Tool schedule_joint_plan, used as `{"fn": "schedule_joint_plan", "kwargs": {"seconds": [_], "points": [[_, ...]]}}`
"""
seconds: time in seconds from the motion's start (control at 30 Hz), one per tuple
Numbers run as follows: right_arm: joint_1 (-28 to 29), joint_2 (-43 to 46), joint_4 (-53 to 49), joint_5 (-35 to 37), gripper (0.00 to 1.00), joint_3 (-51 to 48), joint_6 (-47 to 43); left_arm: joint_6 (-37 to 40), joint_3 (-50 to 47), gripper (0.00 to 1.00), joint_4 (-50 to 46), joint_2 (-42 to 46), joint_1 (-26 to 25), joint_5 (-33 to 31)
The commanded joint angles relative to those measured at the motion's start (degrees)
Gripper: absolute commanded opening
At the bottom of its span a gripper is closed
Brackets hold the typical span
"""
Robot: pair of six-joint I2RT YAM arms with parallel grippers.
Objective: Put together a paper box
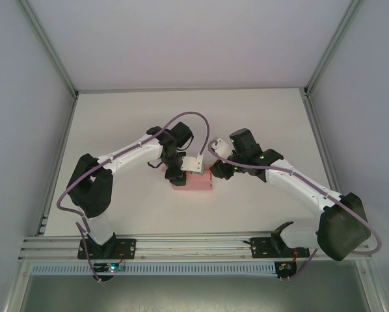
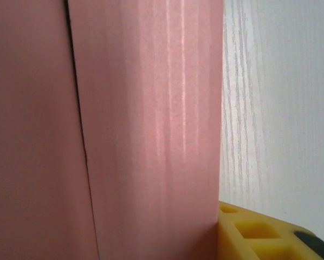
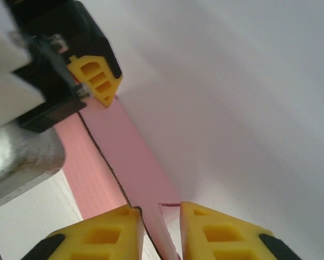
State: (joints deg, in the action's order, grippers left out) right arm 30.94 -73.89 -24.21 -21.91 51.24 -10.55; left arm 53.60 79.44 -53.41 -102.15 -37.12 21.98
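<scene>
I find the paper box [image 1: 194, 182] lying flat on the white table [image 1: 259, 123], about midway between the two arms and a little nearer the bases than the table's centre. From above it reads as a small, shallow pink rectangle with its long side running left to right. The left gripper [image 1: 175, 174] is at its left end and the right gripper [image 1: 218, 171] at its right end. In the left wrist view the paper box [image 2: 151, 135] is smooth pale pink card with faint lengthwise streaks of light. A thin dark seam [image 2: 81, 135] runs down it where two panels meet. Its right edge is straight against the wood-grain table [image 2: 281, 108], and one yellow finger [image 2: 248, 233] sits against its lower corner. I cannot tell whether the left gripper is wide, narrow or clamped. In the right wrist view the box [image 3: 135, 157] is a long pink strip with the same dark seam along it. The left gripper's yellow finger [image 3: 94, 81] touches its far end. The right gripper [image 3: 159, 233] stands narrow, its two yellow fingers [image 3: 227, 233] either side of an upright pink flap [image 3: 157, 230] at the near end. A pale sliver shows beside the flap, so I cannot tell whether the fingers actually pinch it.
</scene>
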Motion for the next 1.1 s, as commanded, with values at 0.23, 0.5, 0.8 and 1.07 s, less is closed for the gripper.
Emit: {"fn": "schedule_joint_plan", "kwargs": {"seconds": [0.23, 0.5, 0.8, 1.07], "points": [[6.0, -1.7, -3.9, 6.8, 0.00, 4.1, 9.6, -2.1, 1.9, 0.43, -1.1, -1.5, -1.5, -1.6], [14.4, -1.1, 10.4, 23.0, 0.00, -2.2, 36.9, -5.5, 2.6, 0.42, 1.0, -2.2, -3.1, -1.8], [16.2, 4.3, 29.5, 26.8, 0.00, -16.4, 39.7, -8.5, 0.9, 0.41, 3.9, -1.7, -3.0, 2.1], [16.2, 1.8, 27.6, 25.4, 0.00, -18.6, 40.9, -9.8, 1.6, 0.41, 4.3, -2.0, -3.1, 1.4]]}}
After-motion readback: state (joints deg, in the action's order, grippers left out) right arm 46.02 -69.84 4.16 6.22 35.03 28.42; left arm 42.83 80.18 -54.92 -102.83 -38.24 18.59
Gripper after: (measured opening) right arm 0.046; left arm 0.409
